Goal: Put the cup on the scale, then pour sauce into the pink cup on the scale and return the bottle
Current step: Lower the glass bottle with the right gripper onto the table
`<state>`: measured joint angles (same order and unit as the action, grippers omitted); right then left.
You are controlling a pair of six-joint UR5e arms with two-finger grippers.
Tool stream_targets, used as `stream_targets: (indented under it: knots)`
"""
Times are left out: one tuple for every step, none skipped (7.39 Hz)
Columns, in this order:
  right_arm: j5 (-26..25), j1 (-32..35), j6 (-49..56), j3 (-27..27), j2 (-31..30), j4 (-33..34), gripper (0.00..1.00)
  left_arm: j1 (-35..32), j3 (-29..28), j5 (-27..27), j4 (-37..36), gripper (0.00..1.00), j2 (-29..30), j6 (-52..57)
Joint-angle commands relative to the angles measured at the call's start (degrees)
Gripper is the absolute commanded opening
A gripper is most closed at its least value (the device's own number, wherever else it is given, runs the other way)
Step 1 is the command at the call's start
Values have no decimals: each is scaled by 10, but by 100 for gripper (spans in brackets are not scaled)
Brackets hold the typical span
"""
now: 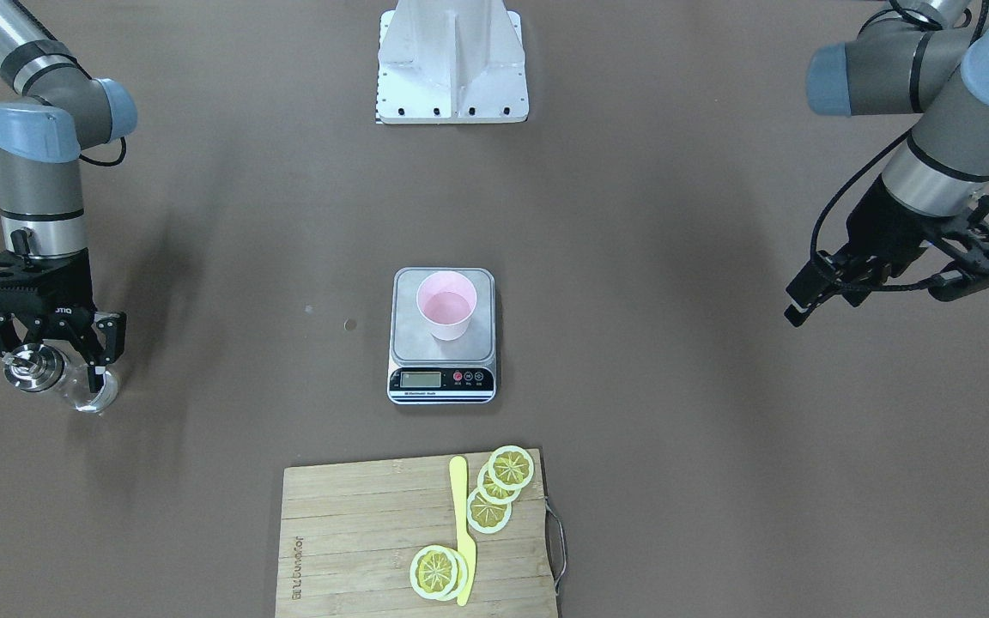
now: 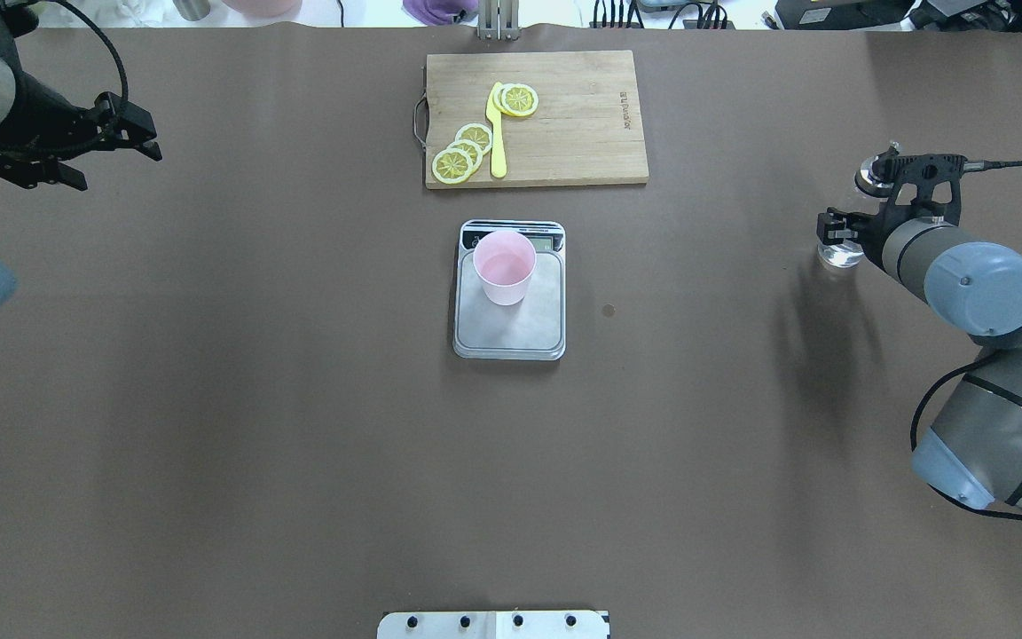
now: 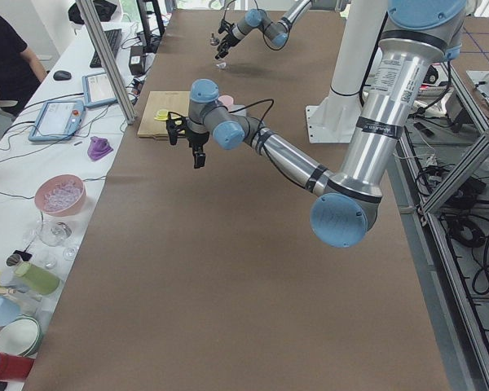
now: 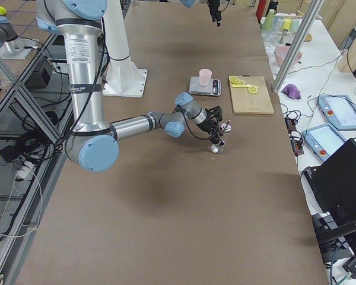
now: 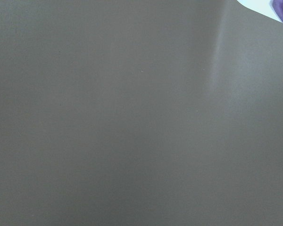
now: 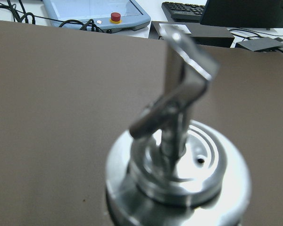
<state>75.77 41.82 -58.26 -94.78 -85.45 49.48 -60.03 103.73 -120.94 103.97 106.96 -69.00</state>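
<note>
The pink cup (image 1: pixel 447 306) stands upright on the scale (image 1: pixel 442 378) at mid table, with a little liquid in it. It shows on the scale's platform (image 2: pixel 511 328) in the overhead view too. The glass bottle (image 1: pixel 74 384) with a metal spout stands on the table at the robot's far right. My right gripper (image 1: pixel 52 365) comes down over it, its fingers on either side of the body, shut on it. The spout top (image 6: pixel 179 141) fills the right wrist view. The sauce is too clear to make out. My left gripper (image 2: pixel 121 169) is open and empty, high at the far left.
A wooden cutting board (image 2: pixel 564 124) with lemon slices (image 2: pixel 462 151) and a yellow knife (image 2: pixel 497 133) lies just beyond the scale. The robot's white base (image 1: pixel 452 64) is across the scale from it. The left wrist view shows mostly brown table.
</note>
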Motion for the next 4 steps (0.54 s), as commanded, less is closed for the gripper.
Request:
stream_targets:
  knots:
    - [0,-2,0,2,1,0,67,1,0,1,0,99,0,0]
    - [0,-2,0,4,1,0,73,0,0,1,0,99,0,0]
    - [0,-2,0,4,1,0,81,0,0,1,0,99,0,0]
    - [0,-2,-1,3,2,0,92,1,0,2,0,99,0,-1]
